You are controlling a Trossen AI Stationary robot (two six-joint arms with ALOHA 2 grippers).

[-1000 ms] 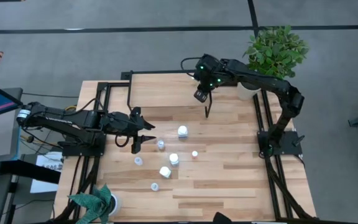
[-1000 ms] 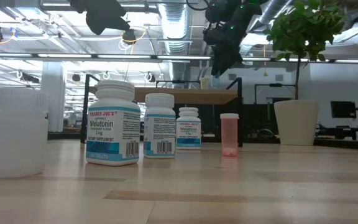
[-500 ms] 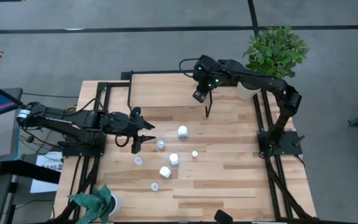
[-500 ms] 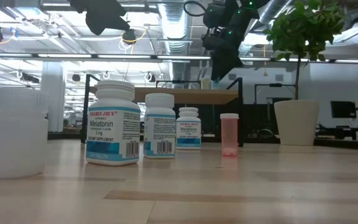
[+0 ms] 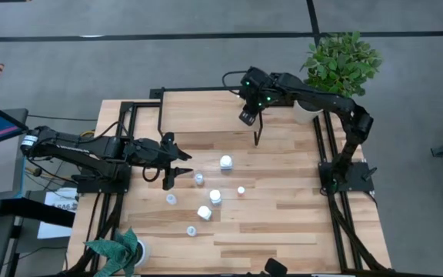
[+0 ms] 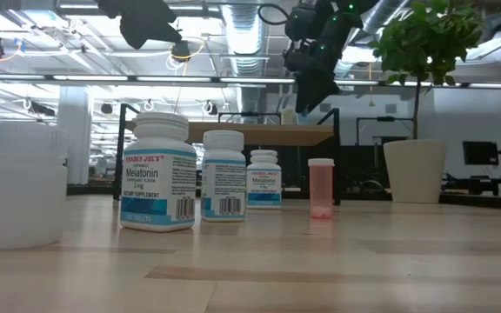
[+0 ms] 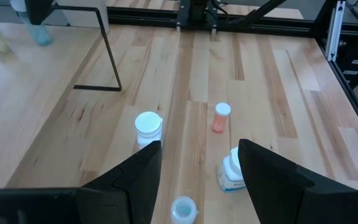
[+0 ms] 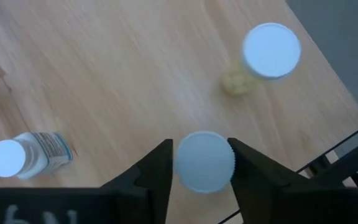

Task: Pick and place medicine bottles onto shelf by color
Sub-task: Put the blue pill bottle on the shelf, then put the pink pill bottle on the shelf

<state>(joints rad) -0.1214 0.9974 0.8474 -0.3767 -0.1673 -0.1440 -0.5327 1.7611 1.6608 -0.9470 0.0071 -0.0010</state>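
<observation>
The shelf [image 5: 198, 111] stands at the table's far side. My right gripper [image 5: 246, 118] hangs over it, opening around a bluish medicine bottle [image 7: 40, 34] with a pale cap [image 8: 202, 162]. A yellowish bottle [image 8: 271, 51] stands on the shelf close by. Several more bottles stand on the tabletop, among them a white one [image 5: 226, 162] and a reddish one [image 5: 241, 190]. My left gripper [image 5: 181, 168] waits open above the table, just left of this group, touching nothing. My right gripper is letting go of the bluish bottle at its cap [image 8: 185, 163], one finger on each side. The fingers come steeply from above, slanting down. The bottle is upright, and in the left wrist view its bottom looks to be on the shelf's board.
A potted plant [image 5: 343, 61] stands at the table's far right corner, and another [image 5: 118, 250] at the near left. The shelf's black legs [image 7: 107, 56] reach down to the table. Bare wood lies near and right of the bottles.
</observation>
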